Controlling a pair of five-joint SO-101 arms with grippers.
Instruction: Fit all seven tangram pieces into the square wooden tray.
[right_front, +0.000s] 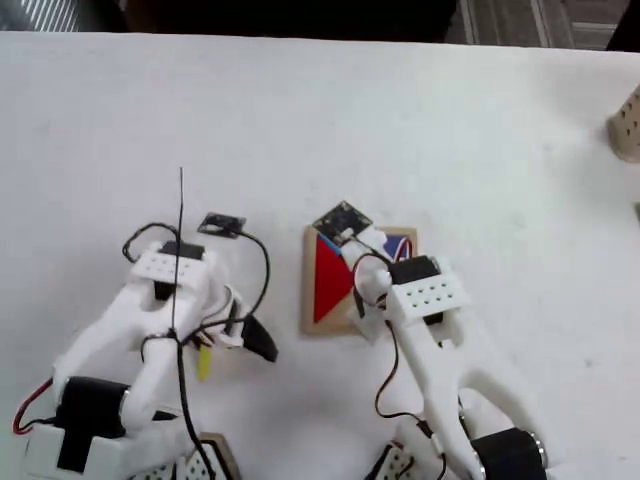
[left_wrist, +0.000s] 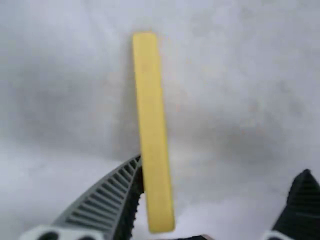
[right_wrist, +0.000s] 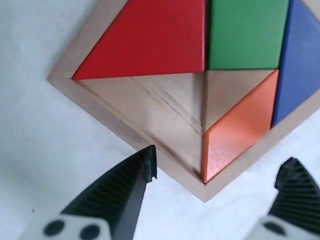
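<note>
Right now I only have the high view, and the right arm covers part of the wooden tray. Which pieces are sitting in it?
Observer: Five lie in the wooden tray: a red triangle, a green piece, a blue piece, an orange parallelogram and a light blue piece.
Operator: Any room left?
Observer: Yes, bare wood shows between the red triangle and the orange parallelogram.
Operator: What about the left arm?
Observer: The left gripper is open, not clamped on the yellow piece, which shows edge-on.
</note>
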